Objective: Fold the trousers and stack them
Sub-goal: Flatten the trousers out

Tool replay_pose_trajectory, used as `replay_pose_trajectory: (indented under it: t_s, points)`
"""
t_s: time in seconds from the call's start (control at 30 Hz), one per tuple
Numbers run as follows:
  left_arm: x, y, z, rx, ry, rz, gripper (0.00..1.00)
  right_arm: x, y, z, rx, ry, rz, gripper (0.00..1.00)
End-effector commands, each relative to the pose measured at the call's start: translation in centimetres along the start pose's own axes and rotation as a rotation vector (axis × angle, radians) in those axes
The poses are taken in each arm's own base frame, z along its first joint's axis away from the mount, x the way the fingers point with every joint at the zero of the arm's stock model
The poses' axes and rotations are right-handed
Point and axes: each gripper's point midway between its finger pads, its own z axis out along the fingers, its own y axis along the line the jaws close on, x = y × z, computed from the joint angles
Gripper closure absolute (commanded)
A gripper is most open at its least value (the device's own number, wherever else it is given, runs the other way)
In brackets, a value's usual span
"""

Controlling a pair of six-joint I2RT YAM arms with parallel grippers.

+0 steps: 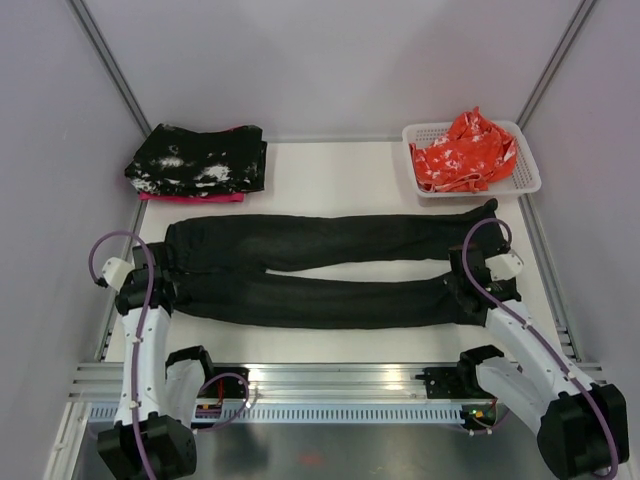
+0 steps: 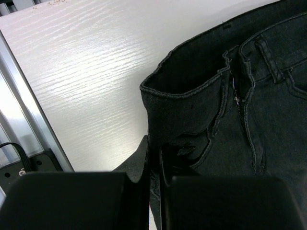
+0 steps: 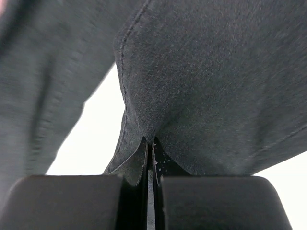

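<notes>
Plain black trousers point(image 1: 320, 300) lie spread across the white worktop point(image 1: 330, 175), waist at its left edge. Left claw point(image 2: 153, 154) grips the waistband; right claw point(image 3: 149, 144) grips a leg end.

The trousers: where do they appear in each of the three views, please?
Top external: the trousers lie across the middle, waist at the left.
Left wrist: their waist end fills the right half.
Right wrist: one leg end fills the top and right.
Shared landmark: the white table top under them.
</notes>
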Motion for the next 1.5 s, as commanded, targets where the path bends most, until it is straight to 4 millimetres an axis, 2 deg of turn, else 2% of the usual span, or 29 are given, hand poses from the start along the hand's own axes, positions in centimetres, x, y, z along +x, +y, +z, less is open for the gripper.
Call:
replay_pose_trajectory:
  t_s: [0.0, 0.07, 0.1, 0.13, 0.17, 0.2, 0.27, 0.3, 0.33, 0.37, 0.4, 0.47, 0.5, 0.57, 0.6, 0.67, 0.7, 0.73, 0.77, 0.8, 0.83, 0.9, 1.0, 1.03, 1.13, 1.17, 1.23, 1.3, 1.47]
  points:
    - [-1.0, -0.9, 0.5, 0.037, -0.054, -0.055, 0.96, 0.5, -1.6, 0.8, 0.053, 0.001, -0.063, 1.0]
    - [-0.8, -0.8, 0.5, 0.036, -0.047, -0.05, 0.95, 1.3, -2.2, 0.9, 0.076, 0.035, -0.09, 0.93]
    - [-0.9, -0.7, 0.4, 0.037, -0.048, -0.048, 0.93, 1.6, -2.7, 0.8, 0.097, 0.06, -0.131, 0.66]
    - [-1.0, -0.9, 0.1, 0.046, -0.047, -0.036, 0.81, 2.1, -2.7, 0.6, 0.097, 0.092, -0.157, 0.52]
    - [-1.3, -1.0, -0.3, 0.056, -0.05, -0.026, 0.71, 2.1, -2.5, 0.5, 0.094, 0.11, -0.19, 0.43]
    - [-2.4, -1.8, -1.2, 0.092, -0.065, -0.024, 0.41, 1.8, -1.7, 0.0, 0.084, 0.126, -0.216, 0.31]
    - [-3.7, -2.6, -2.4, 0.139, -0.088, 0.026, 0.15, 1.7, -0.8, -0.9, 0.06, 0.176, -0.308, 0.26]
    - [-5.3, -3.6, -3.9, 0.185, -0.122, 0.029, 0.06, 0.5, 1.2, -1.7, 0.007, 0.163, -0.311, 0.22]
    - [-5.9, -4.0, -4.6, 0.209, -0.131, 0.076, 0.01, 0.0, 2.1, -2.1, -0.026, 0.167, -0.372, 0.21]
    - [-6.8, -4.5, -5.4, 0.238, -0.151, 0.095, 0.0, -0.4, 3.1, -2.6, -0.056, 0.177, -0.387, 0.2]
    - [-8.3, -5.4, -7.1, 0.291, -0.181, 0.102, 0.0, -1.7, 4.9, -3.6, -0.097, 0.162, -0.394, 0.2]
    - [-9.4, -6.6, -8.4, 0.352, -0.213, 0.193, 0.0, -2.2, 7.1, -4.7, -0.187, 0.178, -0.464, 0.2]
    - [-9.7, -7.7, -9.6, 0.431, -0.218, 0.269, 0.03, -2.9, 9.3, -5.5, -0.262, 0.171, -0.481, 0.23]
    - [-9.5, -10.4, -10.7, 0.574, -0.216, 0.345, 0.07, -1.8, 12.5, -6.8, -0.422, 0.206, -0.556, 0.27]
    - [-7.7, -11.9, -11.0, 0.679, -0.147, 0.386, 0.11, -1.2, 13.7, -7.3, -0.484, 0.213, -0.577, 0.28]
    - [-5.7, -14.1, -11.2, 0.804, -0.063, 0.383, 0.17, 1.5, 15.7, -8.4, -0.601, 0.244, -0.642, 0.31]
    - [-3.1, -14.9, -10.4, 0.848, 0.063, 0.362, 0.23, 3.3, 17.1, -8.7, -0.69, 0.278, -0.676, 0.35]
    - [-2.0, -15.3, -10.0, 0.865, 0.11, 0.354, 0.25, 5.6, 17.9, -9.8, -0.758, 0.302, -0.744, 0.37]
    - [-0.4, -15.5, -8.7, 0.853, 0.162, 0.351, 0.27, 6.9, 18.8, -9.7, -0.797, 0.285, -0.809, 0.42]
    - [0.5, -15.4, -8.1, 0.838, 0.181, 0.358, 0.28, 8.9, 19.2, -10.6, -0.838, 0.276, -0.888, 0.42]
    - [1.0, -15.3, -7.6, 0.82, 0.185, 0.362, 0.29, 10.3, 20.0, -10.6, -0.875, 0.266, -0.945, 0.42]
    - [2.1, -14.5, -6.2, 0.772, 0.205, 0.353, 0.32, 13.5, 20.4, -11.8, -0.954, 0.258, -1.09, 0.42]
    - [3.5, -13.8, -5.5, 0.758, 0.246, 0.328, 0.52, 17.6, 21.0, -12.1, -1.053, 0.308, -1.17, 0.42]
    - [3.9, -13.8, -5.5, 0.76, 0.258, 0.323, 0.56, 19.0, 21.1, -11.5, -1.061, 0.329, -1.191, 0.43]
    - [5.7, -12.8, -4.9, 0.74, 0.304, 0.324, 0.69, 21.8, 21.1, -10.5, -1.051, 0.373, -1.267, 0.47]
    - [6.4, -12.3, -4.3, 0.712, 0.325, 0.312, 0.75, 22.5, 21.2, -10.5, -1.056, 0.383, -1.28, 0.48]
    - [7.2, -11.7, -3.6, 0.684, 0.344, 0.297, 0.76, 24.5, 21.0, -10.7, -1.076, 0.421, -1.321, 0.49]
    - [8.0, -11.1, -2.8, 0.65, 0.365, 0.273, 0.88, 26.0, 20.7, -11.1, -1.088, 0.428, -1.357, 0.49]
    - [8.7, -10.4, -1.9, 0.622, 0.372, 0.278, 0.93, 28.5, 20.5, -10.3, -1.077, 0.452, -1.411, 0.48]
